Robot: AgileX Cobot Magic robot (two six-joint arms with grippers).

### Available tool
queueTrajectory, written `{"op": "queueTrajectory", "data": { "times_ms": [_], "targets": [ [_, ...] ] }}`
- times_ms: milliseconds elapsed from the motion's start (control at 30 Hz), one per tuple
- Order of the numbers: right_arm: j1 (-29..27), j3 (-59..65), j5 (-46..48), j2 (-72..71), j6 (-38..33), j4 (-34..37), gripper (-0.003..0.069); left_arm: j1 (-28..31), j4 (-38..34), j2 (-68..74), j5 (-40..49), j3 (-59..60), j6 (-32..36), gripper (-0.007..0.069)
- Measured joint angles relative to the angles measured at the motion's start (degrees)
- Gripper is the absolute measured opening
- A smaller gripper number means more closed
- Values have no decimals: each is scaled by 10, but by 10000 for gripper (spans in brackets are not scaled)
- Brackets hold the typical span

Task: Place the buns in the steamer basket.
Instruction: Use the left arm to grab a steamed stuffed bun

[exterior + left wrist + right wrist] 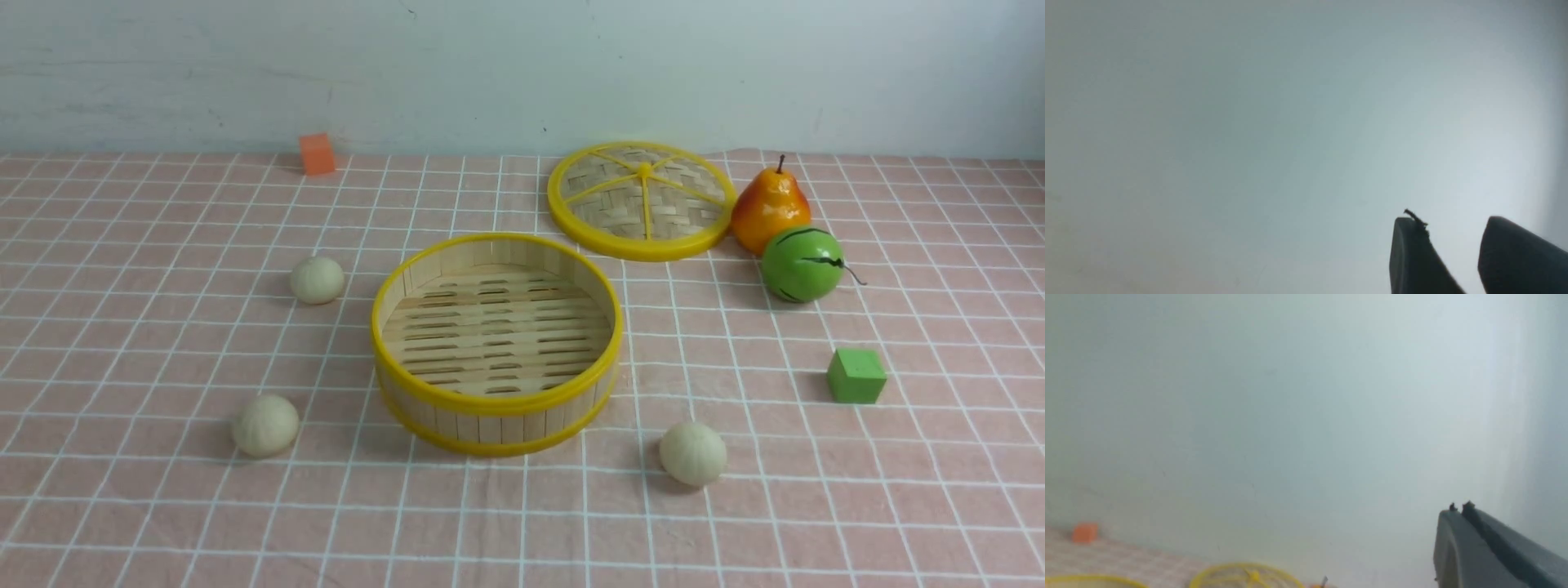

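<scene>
The steamer basket (498,343) sits on the grid-patterned surface (522,523), its slatted floor bare. All three buns lie outside it: two on its left, one bun (317,280) farther back and another bun (265,425) nearer the camera, and a third bun (693,454) off its front right side. Behind the basket and to the right lies the woven lid (645,200), with the orange-red pear (771,208) just beside it. The green striped fruit (803,264) is in front of the pear, and the green cube (856,376) stands nearer still. The orange block (317,154) is at the back left, by the pale wall (522,73). The left hand (1453,220) is open, with a gap between its fingertips; the right hand (1459,510) is closed.
</scene>
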Motion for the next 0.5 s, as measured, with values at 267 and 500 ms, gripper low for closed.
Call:
{"op": "queueTrajectory", "data": {
  "times_ms": [267,500],
  "targets": [
    [0,-94,254,271,-9,61,-10,0,6,212,70,-28,-3,237],
    [0,-154,464,464,-34,174,-7,-2,13,348,209,-87,-33,164]
  ]
}}
